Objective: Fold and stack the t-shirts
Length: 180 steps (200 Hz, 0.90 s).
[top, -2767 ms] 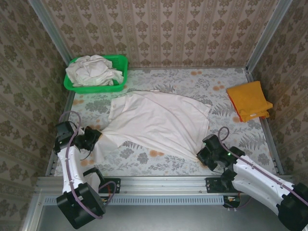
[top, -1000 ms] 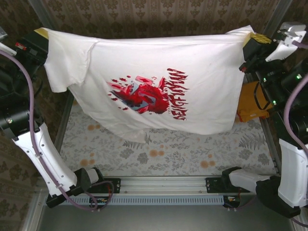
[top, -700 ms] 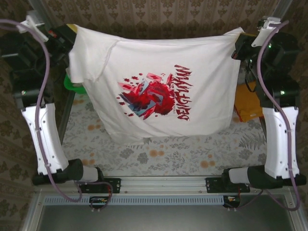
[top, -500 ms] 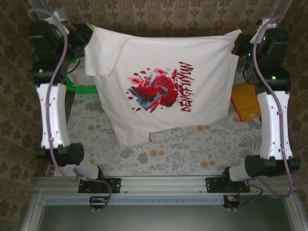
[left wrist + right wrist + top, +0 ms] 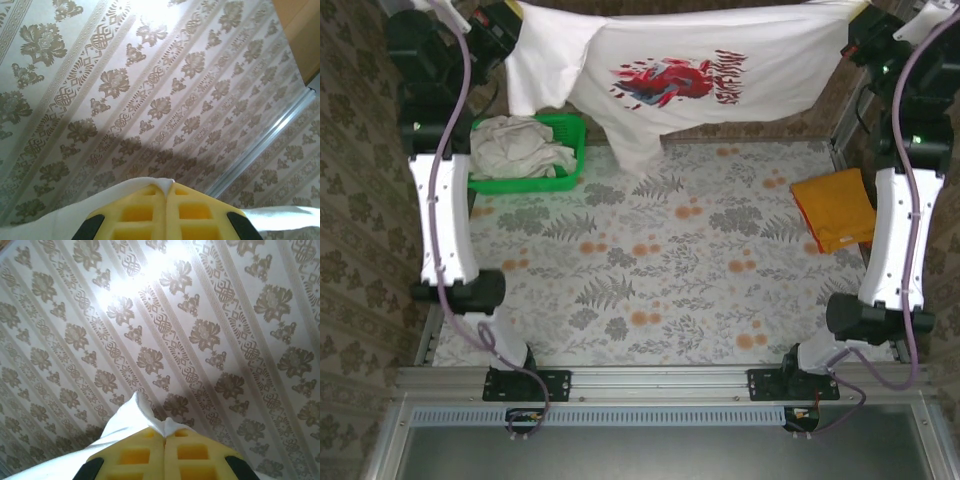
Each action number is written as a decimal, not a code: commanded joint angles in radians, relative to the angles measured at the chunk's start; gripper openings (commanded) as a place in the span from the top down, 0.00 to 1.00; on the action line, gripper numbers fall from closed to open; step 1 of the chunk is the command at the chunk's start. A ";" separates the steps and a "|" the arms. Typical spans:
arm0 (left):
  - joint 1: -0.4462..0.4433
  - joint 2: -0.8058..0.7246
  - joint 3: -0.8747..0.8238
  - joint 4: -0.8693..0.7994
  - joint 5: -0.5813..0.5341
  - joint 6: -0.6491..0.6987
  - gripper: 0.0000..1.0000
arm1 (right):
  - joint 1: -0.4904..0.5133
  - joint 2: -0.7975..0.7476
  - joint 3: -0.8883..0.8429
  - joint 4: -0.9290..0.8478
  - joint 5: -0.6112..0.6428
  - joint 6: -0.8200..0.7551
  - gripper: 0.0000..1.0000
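Observation:
An off-white t-shirt with a red and blue-grey print point(image 5: 680, 62) hangs stretched high at the back of the top view, print facing the camera. My left gripper point(image 5: 512, 18) is shut on its left corner, and my right gripper point(image 5: 855, 25) is shut on its right corner. In the left wrist view the yellow fingers point(image 5: 142, 212) pinch a tip of white cloth point(image 5: 164, 186). The right wrist view shows a white cloth fold point(image 5: 137, 422) clamped between yellow fingers point(image 5: 192, 455). A folded orange t-shirt point(image 5: 837, 208) lies at the table's right. Crumpled off-white t-shirts point(image 5: 520, 148) fill the basket.
A green plastic basket point(image 5: 565, 128) stands at the back left of the table. The floral tablecloth point(image 5: 650, 280) covers the table under the raised shirt. Patterned walls close in the back and both sides, with metal posts at the corners.
Both arms have swung the printed shirt up and back toward the rear wall. It now hangs higher and farther away, uncovering the basket and the tablecloth.

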 commanded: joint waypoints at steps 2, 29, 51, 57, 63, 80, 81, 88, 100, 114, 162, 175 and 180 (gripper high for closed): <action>-0.002 -0.164 -0.232 0.104 -0.055 0.106 1.00 | -0.014 -0.106 -0.202 0.067 -0.009 -0.003 1.00; -0.009 -0.355 -0.688 0.187 -0.057 0.108 1.00 | -0.028 -0.307 -0.621 0.153 -0.019 0.006 1.00; -0.022 -0.499 -1.038 0.206 -0.063 0.079 1.00 | -0.028 -0.465 -0.942 0.154 -0.010 -0.005 1.00; -0.028 -0.533 -1.127 0.208 -0.064 0.071 1.00 | -0.029 -0.502 -1.019 0.142 -0.009 -0.003 1.00; -0.033 -0.565 -1.209 0.203 -0.065 0.067 1.00 | -0.029 -0.538 -1.092 0.123 -0.004 0.001 1.00; -0.039 -0.641 -1.411 0.160 -0.069 0.061 1.00 | -0.028 -0.627 -1.305 0.109 -0.021 0.037 1.00; -0.039 -0.643 -1.422 0.156 -0.070 0.061 1.00 | -0.027 -0.632 -1.317 0.108 -0.022 0.040 1.00; -0.035 -0.674 -1.493 0.139 -0.074 0.059 1.00 | -0.027 -0.663 -1.393 0.097 -0.025 0.064 1.00; -0.024 -0.717 -1.609 0.141 -0.086 0.040 1.00 | -0.028 -0.702 -1.516 0.065 -0.014 0.100 1.00; -0.009 -0.759 -1.722 0.161 -0.094 0.017 1.00 | -0.027 -0.735 -1.644 0.039 0.007 0.148 1.00; 0.022 -0.739 -1.895 0.111 -0.066 0.034 1.00 | -0.026 -0.832 -1.926 0.039 0.032 0.298 1.00; 0.038 -0.740 -1.912 0.072 -0.069 0.039 1.00 | -0.027 -0.872 -1.955 0.010 0.040 0.314 1.00; 0.045 -0.743 -1.918 0.060 -0.069 0.042 1.00 | -0.026 -0.890 -1.961 -0.007 0.046 0.318 1.00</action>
